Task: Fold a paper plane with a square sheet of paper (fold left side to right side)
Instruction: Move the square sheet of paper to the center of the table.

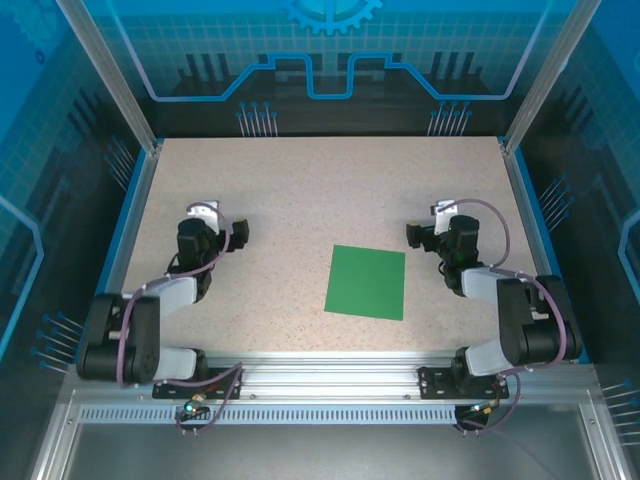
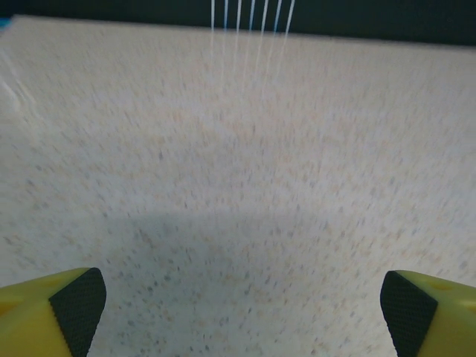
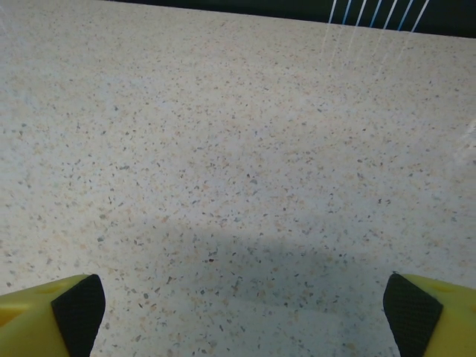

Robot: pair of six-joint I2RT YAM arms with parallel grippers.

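Desk of speckled beige carries the square sheet of paper. It lies flat and unfolded, right of the centre. The left tool has its jaws wide apart over bare desk, empty, well apart from the sheet. The right tool, also wide apart and empty, is near the sheet's far right corner.

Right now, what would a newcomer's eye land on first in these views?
The bright green square sheet of paper lies flat and unfolded on the speckled table, right of centre, nearer the right arm. The left fingers and right fingers stand wide open over bare tabletop, holding nothing.
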